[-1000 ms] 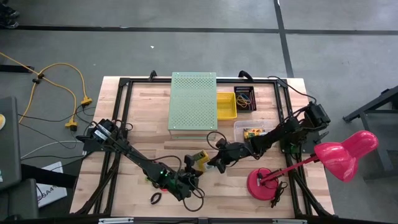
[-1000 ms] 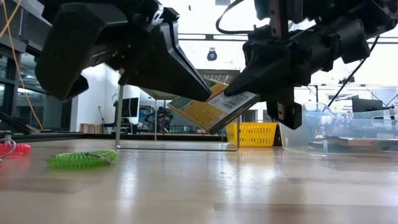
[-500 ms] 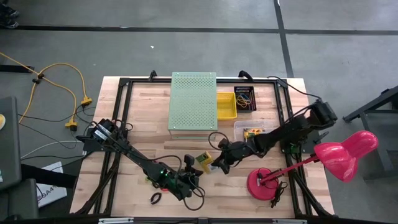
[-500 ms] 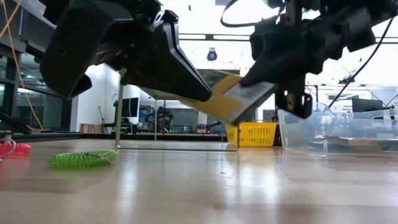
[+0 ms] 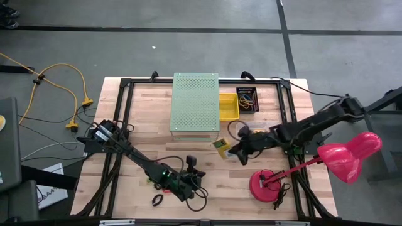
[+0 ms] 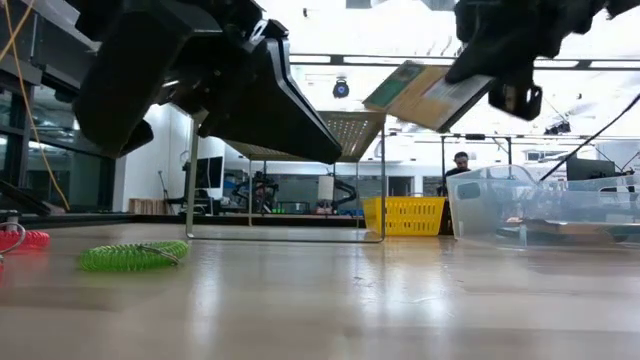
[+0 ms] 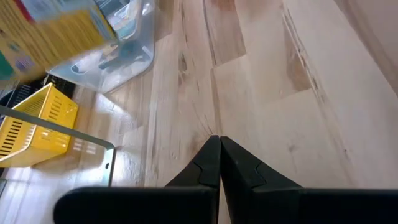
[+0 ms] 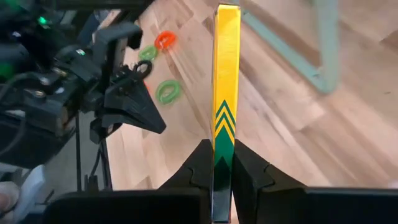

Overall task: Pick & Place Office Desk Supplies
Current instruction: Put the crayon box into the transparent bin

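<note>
Right gripper (image 8: pixel 222 186): your fingers are clamped across the thin side of a yellow-and-green crayon box (image 8: pixel 224 93), so it stands edge-on between them, lifted clear of the counter (image 5: pixel 144 125).
Crayon box position: in the high view it hangs over the counter's middle, just in front of the pale-green perforated box (image 5: pixel 195 103) and near the clear tub (image 5: pixel 249 130). From the low view it rides high and tilted.
Why held so: gripping the flat faces at one end leaves the other end free, which should let you lower it into a container.
Left gripper (image 7: pixel 219 162): your fingers are closed on nothing, parked low over the near side of the counter, out of the way.
Likely target: I judge the clear tub or the yellow bin (image 5: pixel 228 105); I cannot tell which.
Still loose: green coil band (image 6: pixel 133 256) and red band (image 6: pixel 20 240) lie on the counter.
</note>
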{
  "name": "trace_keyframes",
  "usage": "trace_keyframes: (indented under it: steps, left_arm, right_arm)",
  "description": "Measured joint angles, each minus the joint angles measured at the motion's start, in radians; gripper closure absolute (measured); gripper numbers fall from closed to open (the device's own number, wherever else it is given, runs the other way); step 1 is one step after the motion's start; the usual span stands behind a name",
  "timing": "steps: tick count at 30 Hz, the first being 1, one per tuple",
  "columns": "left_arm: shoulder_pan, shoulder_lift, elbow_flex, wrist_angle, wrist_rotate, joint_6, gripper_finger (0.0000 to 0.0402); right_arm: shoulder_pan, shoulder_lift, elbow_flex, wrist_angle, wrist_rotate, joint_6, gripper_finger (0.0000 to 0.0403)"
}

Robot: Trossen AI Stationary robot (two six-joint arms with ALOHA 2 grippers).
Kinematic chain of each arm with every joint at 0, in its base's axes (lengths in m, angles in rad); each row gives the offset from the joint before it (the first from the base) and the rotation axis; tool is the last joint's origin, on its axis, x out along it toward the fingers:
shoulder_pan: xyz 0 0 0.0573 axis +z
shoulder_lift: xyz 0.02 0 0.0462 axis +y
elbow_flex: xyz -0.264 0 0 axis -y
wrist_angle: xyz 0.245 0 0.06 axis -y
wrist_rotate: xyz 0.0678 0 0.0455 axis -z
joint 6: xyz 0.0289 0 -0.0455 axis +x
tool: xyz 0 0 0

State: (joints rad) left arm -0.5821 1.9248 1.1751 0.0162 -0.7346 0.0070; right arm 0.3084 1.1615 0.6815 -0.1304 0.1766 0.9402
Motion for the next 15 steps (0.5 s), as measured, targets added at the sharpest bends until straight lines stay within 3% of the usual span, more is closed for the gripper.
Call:
trace_keyframes:
  steps: [15]
  left_arm:
    - [0.032, 0.000, 0.000, 0.001, 0.023, -0.029, 0.0401]
  right_arm:
    - [-0.001, -0.253, 0.000, -0.365, 0.066, -0.055, 0.0383]
